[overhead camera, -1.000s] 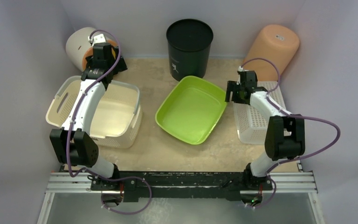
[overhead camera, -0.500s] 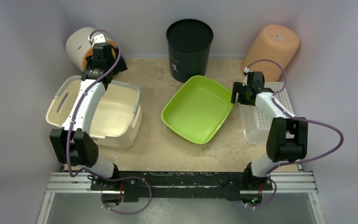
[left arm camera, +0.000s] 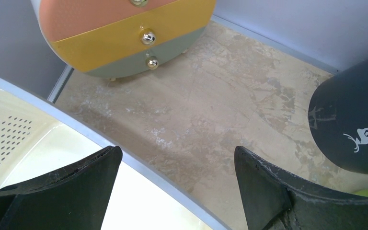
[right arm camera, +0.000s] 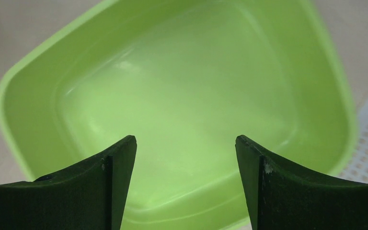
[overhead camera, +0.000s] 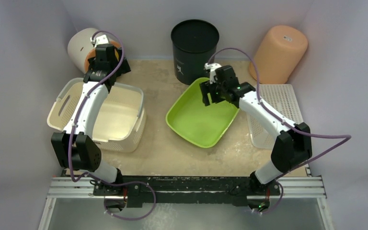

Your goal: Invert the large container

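Note:
The large container (overhead camera: 120,120), a cream-beige basket with cut-out handles, stands upright at the left of the table. Its far rim also shows in the left wrist view (left arm camera: 139,160). My left gripper (overhead camera: 106,75) is open above that far rim, with one finger over the inside and one over the table beyond (left arm camera: 177,153). My right gripper (overhead camera: 210,96) is open and empty above the lime-green tub (overhead camera: 199,115), which fills the right wrist view (right arm camera: 172,96) behind the gripper (right arm camera: 186,141).
A black bucket (overhead camera: 194,45) stands at the back centre. A white round drawer unit (overhead camera: 82,45) lies at the back left, a peach bin (overhead camera: 279,50) at the back right. A white perforated basket (overhead camera: 278,103) sits at the right.
My right arm swung left from over the white perforated basket to above the green tub. The tub shifted slightly right earlier. The left arm has not moved.

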{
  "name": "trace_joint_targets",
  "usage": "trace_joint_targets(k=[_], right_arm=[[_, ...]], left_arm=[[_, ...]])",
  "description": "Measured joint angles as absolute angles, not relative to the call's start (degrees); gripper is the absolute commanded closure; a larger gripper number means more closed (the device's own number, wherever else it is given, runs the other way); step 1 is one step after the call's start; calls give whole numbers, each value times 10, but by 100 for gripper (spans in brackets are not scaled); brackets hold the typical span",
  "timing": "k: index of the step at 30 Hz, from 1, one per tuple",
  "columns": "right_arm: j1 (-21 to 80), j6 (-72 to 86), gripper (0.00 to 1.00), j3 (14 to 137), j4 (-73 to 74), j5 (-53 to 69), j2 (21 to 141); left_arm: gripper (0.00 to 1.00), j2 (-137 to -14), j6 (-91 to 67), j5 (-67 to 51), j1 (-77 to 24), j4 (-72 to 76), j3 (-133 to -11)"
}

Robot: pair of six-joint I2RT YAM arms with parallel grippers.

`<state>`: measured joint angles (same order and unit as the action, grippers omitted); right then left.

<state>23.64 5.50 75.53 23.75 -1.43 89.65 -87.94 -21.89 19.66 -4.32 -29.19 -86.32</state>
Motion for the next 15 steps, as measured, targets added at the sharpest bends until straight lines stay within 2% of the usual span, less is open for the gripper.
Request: trace_joint_targets(k=[15], right_arm=[[479, 30, 23, 759, 303, 39, 897]], left_arm=[[11, -851, -236, 202, -43, -278, -816]])
